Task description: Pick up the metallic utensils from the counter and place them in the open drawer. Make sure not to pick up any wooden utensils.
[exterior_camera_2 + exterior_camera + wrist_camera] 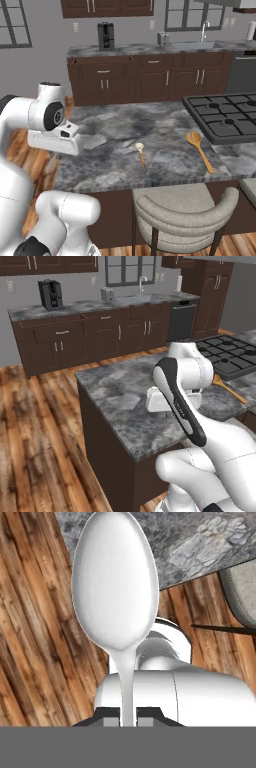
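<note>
A silver-grey metallic spoon (112,587) stands in the hand view with its round bowl up and its slim handle running down between my fingertips. My gripper (128,722) is shut on that handle. The hand (54,140) hangs off the left end of the marbled counter (115,130), over the wooden floor (35,637). On the counter lies a short wooden utensil (141,154) with a pale head, and right of it a larger wooden spoon (200,150), also seen as wooden spoon (230,388). The open drawer is out of view.
A black cooktop (225,117) takes up the counter's right end. A grey stool (185,215) stands at the counter's near side. Along the back wall run dark cabinets with a coffee maker (106,35) and a sink (197,45).
</note>
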